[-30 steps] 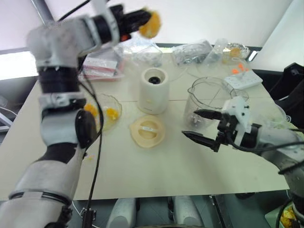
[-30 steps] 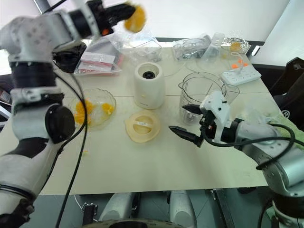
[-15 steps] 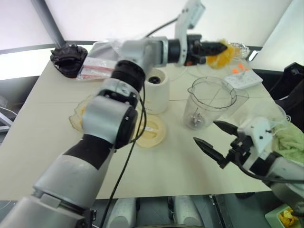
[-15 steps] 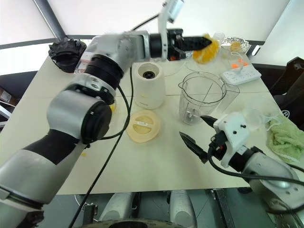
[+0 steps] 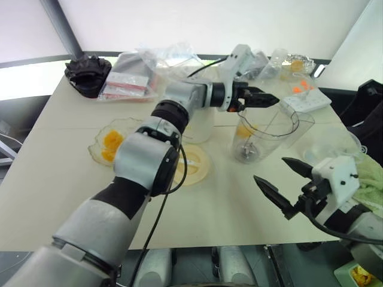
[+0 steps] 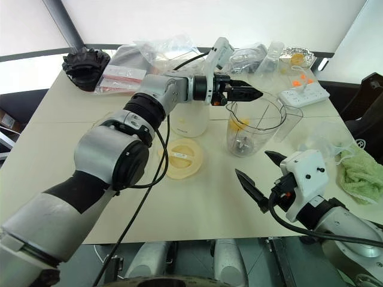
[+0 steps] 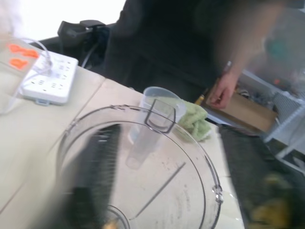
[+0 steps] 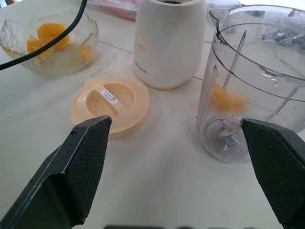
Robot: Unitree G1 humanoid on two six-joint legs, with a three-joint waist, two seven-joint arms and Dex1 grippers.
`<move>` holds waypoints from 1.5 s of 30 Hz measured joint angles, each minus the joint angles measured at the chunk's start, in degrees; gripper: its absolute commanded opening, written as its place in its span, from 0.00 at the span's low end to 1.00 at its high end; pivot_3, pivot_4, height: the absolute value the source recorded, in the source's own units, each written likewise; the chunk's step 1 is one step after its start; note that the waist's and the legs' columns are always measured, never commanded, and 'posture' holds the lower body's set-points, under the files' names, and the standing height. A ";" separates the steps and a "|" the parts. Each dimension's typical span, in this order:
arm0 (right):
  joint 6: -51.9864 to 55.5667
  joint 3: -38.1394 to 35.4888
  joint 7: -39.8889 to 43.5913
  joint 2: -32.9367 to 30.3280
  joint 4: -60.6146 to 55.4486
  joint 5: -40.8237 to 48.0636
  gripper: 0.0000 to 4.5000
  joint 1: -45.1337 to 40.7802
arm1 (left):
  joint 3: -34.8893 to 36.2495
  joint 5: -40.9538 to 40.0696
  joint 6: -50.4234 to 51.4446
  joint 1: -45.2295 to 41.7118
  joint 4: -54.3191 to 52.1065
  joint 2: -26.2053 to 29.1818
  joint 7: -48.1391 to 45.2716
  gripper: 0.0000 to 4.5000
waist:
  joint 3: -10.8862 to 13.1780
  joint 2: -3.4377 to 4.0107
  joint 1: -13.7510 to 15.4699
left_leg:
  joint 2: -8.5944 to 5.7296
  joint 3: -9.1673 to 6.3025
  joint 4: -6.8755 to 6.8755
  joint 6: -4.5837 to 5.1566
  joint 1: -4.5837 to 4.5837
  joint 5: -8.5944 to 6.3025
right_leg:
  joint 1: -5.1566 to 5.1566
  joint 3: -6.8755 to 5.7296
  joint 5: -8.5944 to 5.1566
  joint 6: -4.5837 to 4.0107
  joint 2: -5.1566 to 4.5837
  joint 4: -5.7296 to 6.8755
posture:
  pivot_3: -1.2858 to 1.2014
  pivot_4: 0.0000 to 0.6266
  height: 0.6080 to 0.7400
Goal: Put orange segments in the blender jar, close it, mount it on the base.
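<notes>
Segment (image 8: 228,100) dropped into blender jar (image 6: 254,122); lid (image 6: 179,158) beside base (image 8: 169,40).

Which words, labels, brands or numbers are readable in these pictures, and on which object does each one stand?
No text can be read here.
Sticker on the flat cream lid: printed lines, too small to read.
Small round mark on the front of the base: no legible letters.
Red and white packets at the far side of the table: print too small to read.
White power strip: no legible marking.
</notes>
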 measured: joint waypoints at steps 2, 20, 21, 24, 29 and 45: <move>-0.52 -0.01 -0.50 -0.64 0.00 0.55 1.00 0.51 | 0.78 -0.05 -0.51 0.00 0.00 -0.05 0.41 1.00 | 0.00 0.00 0.00 | 0.00 0.01 0.02 0.00 0.00 0.00 | 0.00 0.01 0.00 0.00 0.00 0.00 | 0.52 0.24 1.00; -4.79 -5.70 6.05 7.66 15.30 -11.65 1.00 0.66 | -1.70 -4.03 16.30 24.29 -37.21 18.40 -12.36 1.00 | -0.06 0.11 -0.11 | 0.17 0.00 0.03 0.00 0.09 0.00 | -0.01 0.17 0.01 -0.02 -0.01 0.21 | 0.52 0.24 1.00; -5.17 -6.29 6.63 7.86 16.72 -12.72 1.00 0.12 | -2.60 -4.45 17.80 27.48 -42.02 19.74 -12.59 1.00 | -0.06 0.11 -0.04 | 0.16 -0.01 0.03 0.00 0.08 0.00 | -0.01 0.16 0.01 -0.02 -0.01 0.20 | 0.52 0.24 1.00; -6.35 -7.79 7.30 9.07 22.13 -14.92 1.00 -2.42 | -4.26 -5.99 20.69 35.17 -55.69 24.36 -12.78 1.00 | -0.07 0.14 -0.09 | 0.18 -0.05 0.03 0.00 0.14 0.00 | 0.00 0.24 0.01 -0.03 -0.03 0.21 | 0.52 0.24 1.00; -7.74 -8.95 7.72 10.28 32.12 -19.36 1.00 -6.83 | -6.27 -8.10 21.64 47.23 -70.08 29.04 -12.10 1.00 | -0.15 0.27 -0.12 | 0.17 -0.01 0.02 0.00 0.21 0.00 | 0.06 0.25 0.00 -0.06 -0.04 0.19 | 0.52 0.24 1.00; -14.46 -9.05 5.11 12.61 63.10 -30.19 1.00 -23.88 | -9.21 -11.03 21.26 71.91 -89.29 32.56 -1.00 1.00 | -0.26 0.52 -0.21 | 0.15 0.06 0.01 0.01 0.29 -0.01 | 0.15 0.27 -0.08 -0.19 -0.05 0.19 | 0.52 0.24 1.00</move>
